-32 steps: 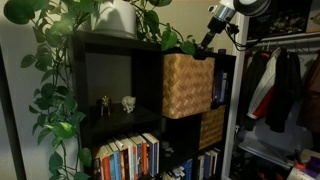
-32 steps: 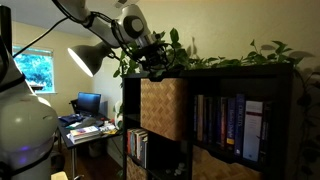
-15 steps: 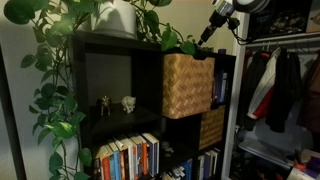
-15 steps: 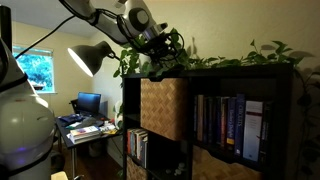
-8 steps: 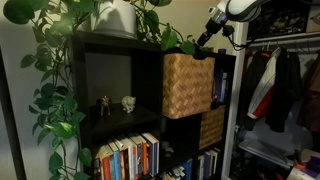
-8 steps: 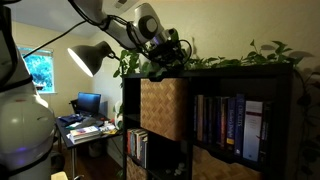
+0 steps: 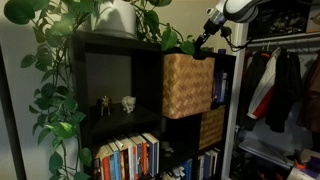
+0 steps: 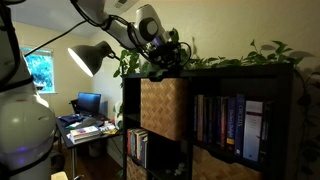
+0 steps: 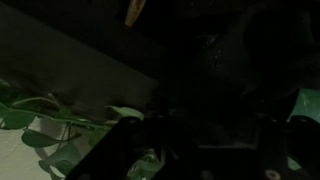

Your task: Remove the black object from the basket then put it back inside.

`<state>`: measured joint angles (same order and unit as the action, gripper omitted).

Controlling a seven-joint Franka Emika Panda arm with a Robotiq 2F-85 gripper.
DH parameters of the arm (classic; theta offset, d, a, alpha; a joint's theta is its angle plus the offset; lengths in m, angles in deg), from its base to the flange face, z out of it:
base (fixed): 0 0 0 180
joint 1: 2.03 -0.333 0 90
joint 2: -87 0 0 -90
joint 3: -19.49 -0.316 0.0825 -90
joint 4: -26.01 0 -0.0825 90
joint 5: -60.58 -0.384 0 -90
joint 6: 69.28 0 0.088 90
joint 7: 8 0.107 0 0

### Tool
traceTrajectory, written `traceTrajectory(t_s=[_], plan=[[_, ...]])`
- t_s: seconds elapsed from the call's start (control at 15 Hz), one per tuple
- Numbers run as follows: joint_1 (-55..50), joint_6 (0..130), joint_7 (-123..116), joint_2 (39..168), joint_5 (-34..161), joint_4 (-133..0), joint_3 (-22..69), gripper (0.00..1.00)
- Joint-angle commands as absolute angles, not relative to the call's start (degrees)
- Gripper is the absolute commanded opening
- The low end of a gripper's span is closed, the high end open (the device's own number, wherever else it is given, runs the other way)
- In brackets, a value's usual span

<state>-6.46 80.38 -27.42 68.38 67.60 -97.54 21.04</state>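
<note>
Up at the top edge of the black shelf (image 7: pixel 120 65), my gripper (image 7: pixel 204 40) points down among the vine leaves (image 8: pixel 235 57), just above the basket (image 7: pixel 188 85), and my arm (image 8: pixel 120 22) bends in from above. My jaws are spread, though exactly how far and whether they are moving I cannot tell. The wrist view is nearly black, showing only a few leaves. The basket fills an upper cubby, its inside hidden. Books (image 7: pixel 128 158) line a lower cubby. A lamp (image 8: pixel 92 57) and a monitor (image 8: pixel 88 102) stand beyond.
</note>
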Motion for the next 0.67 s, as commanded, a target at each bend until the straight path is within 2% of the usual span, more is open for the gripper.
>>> traceTrajectory(t_s=[0.0,0.13,0.33,0.6], plan=[[-7.00,81.01,-29.15,68.67,65.94,-97.21,22.09,0.22],[-6.78,80.89,-28.77,67.82,66.41,-97.81,21.91,0.08],[-6.24,79.96,-27.60,66.24,67.41,-99.18,21.32,0.04],[-5.41,78.86,-25.78,64.26,69.35,-101.79,20.15,0.07]])
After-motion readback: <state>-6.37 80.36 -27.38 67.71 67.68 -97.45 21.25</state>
